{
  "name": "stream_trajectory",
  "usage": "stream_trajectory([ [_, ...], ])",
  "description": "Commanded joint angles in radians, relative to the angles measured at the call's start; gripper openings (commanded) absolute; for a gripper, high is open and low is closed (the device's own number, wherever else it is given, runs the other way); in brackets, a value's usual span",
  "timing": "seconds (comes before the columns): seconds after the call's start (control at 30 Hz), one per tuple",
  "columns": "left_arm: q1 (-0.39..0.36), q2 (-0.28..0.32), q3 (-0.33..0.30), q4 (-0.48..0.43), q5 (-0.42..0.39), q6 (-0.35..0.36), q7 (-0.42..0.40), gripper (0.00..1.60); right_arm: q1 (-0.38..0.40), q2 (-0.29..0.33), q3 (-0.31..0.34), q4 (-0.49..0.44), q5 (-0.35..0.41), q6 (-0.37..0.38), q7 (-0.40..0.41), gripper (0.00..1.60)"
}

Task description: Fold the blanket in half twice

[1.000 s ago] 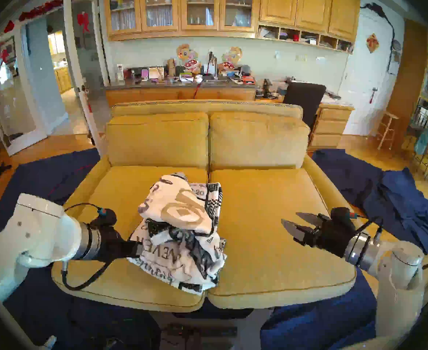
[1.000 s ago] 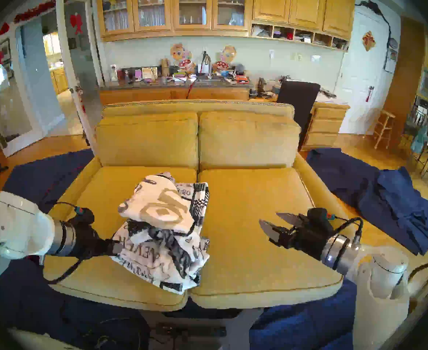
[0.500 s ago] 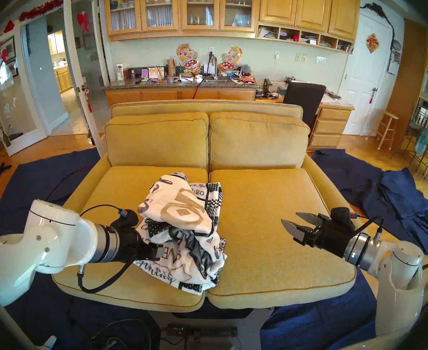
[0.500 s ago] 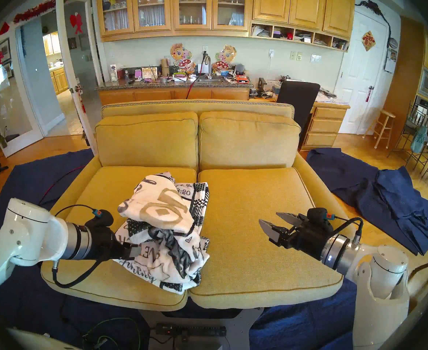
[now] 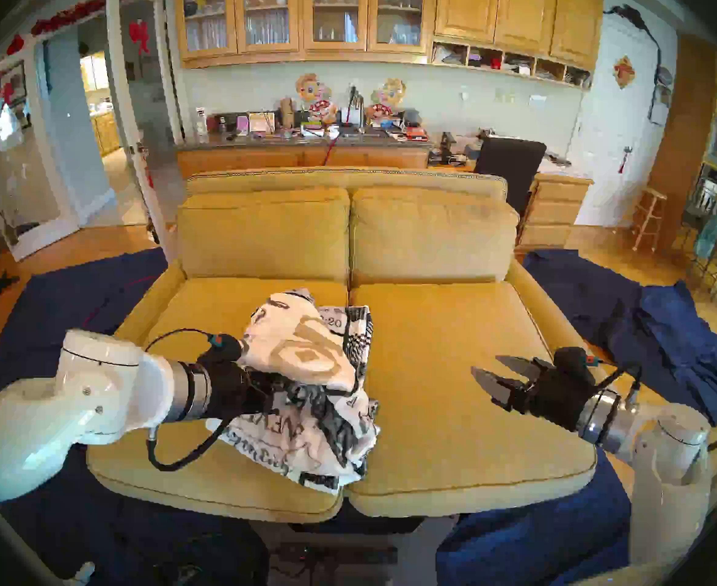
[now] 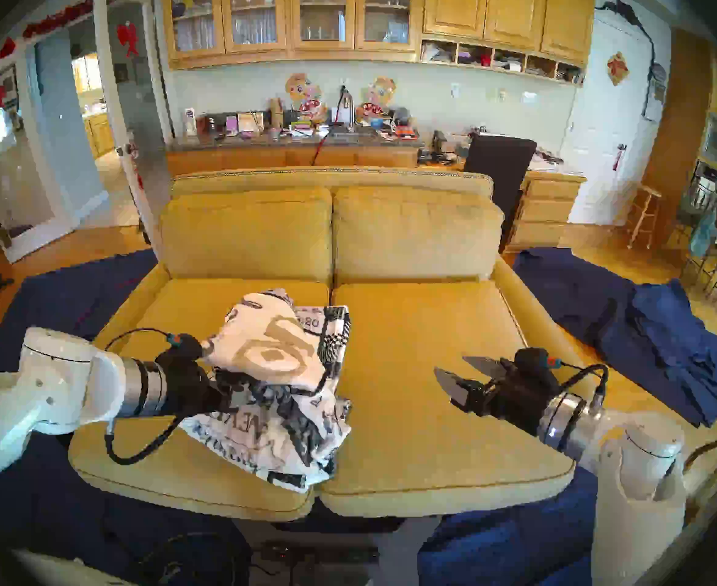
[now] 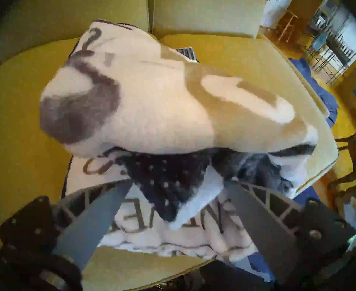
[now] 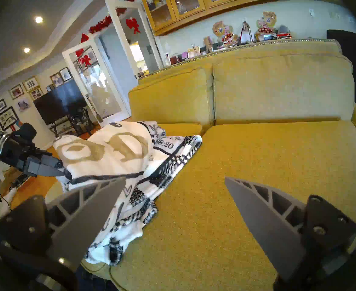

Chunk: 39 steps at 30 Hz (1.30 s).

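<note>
Now the blanket lies bunched on the sofa; left gripper straddles a fold, right gripper wide.

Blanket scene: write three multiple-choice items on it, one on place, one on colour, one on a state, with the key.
1. Where does the blanket lie?
A. on the floor
B. on the sofa's left seat cushion
C. over the sofa's backrest

2. What colour is the sofa?
A. mustard yellow
B. grey
C. red

3. How is the right gripper?
A. shut on the blanket
B. open, over bare cushion
C. out of view

Key: 1 B, the head views show it bunched there, reaching the seam between the cushions. 2 A, every view shows yellow upholstery. 3 B, its fingers stand apart with nothing between them.
</note>
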Motion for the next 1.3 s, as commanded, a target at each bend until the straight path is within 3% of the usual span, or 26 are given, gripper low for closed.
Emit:
stream_trajectory([
  [0.0,-0.115,-0.018,0.038,0.016,0.04,-0.045,-0.025,1.59,0.013,0.002,0.003,-0.02,0.006,-0.005,0.002,1.6],
  [0.23,-0.161,-0.064,0.067,0.03,0.068,-0.074,-0.034,1.6,0.013,0.003,0.003,-0.019,0.005,-0.005,0.002,1.6],
  [0.27,-0.196,-0.075,0.089,0.036,0.07,-0.073,-0.033,1.6,0.013,0.003,0.002,-0.018,0.005,-0.005,0.002,1.6],
  [0.33,-0.184,-0.087,0.077,0.027,0.079,-0.087,-0.035,1.6,0.013,0.003,0.002,-0.018,0.005,-0.005,0.003,1.6],
  [0.5,-0.253,-0.137,0.116,0.013,0.093,-0.104,-0.046,1.6,0.013,0.003,0.002,-0.016,0.004,-0.004,0.003,1.6],
  [0.57,-0.245,-0.145,0.114,0.008,0.097,-0.11,-0.048,1.6,0.013,0.003,0.002,-0.016,0.004,-0.004,0.003,1.6],
  [1.27,-0.441,-0.391,0.384,0.055,0.167,-0.145,-0.053,1.6,0.012,0.003,0.001,-0.011,0.0,-0.004,0.003,1.6],
])
